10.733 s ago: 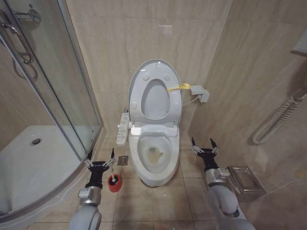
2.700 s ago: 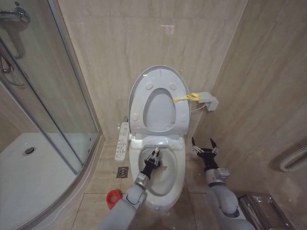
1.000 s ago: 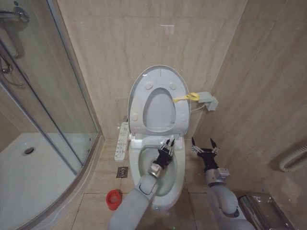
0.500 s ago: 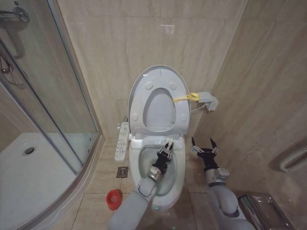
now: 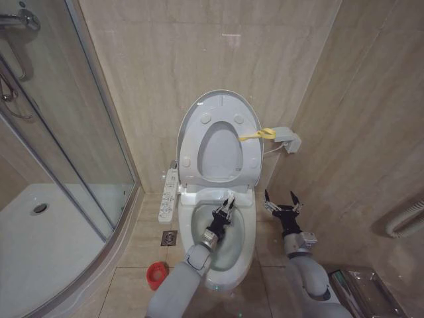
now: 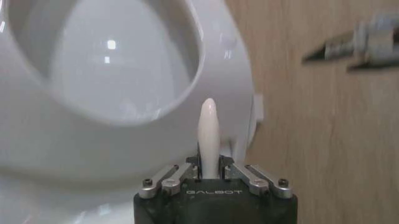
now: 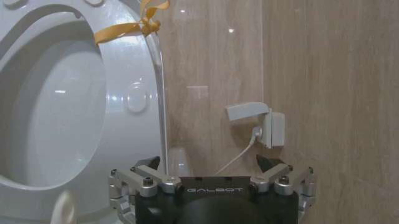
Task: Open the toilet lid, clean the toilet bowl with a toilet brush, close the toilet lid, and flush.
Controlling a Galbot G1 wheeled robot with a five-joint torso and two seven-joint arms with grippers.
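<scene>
From the head camera I see my left gripper (image 5: pixel 224 207) reaching over the open toilet bowl (image 5: pixel 246 232), its fingers clamped on the pale handle of the toilet brush (image 5: pixel 229 199). The toilet lid (image 5: pixel 193 112) stands upright against the wall with the seat ring (image 5: pixel 190 151), a yellow strap (image 5: pixel 258 135) at its edge. The red holder cup (image 5: pixel 157 273) sits on the floor left of the bowl. My right gripper (image 5: pixel 281 205) hovers beside the bowl, fingers spread apart.

In the left wrist camera the fingers (image 6: pixel 187 171) pinch the brush handle (image 6: pixel 208 135) in front of the seat ring (image 6: pixel 218 84).

The right wrist camera faces the lid (image 7: pixel 134 93), the strap (image 7: pixel 128 25) and a wall socket (image 7: pixel 267 125), with my spread fingers (image 7: pixel 268 164) low in the frame.
</scene>
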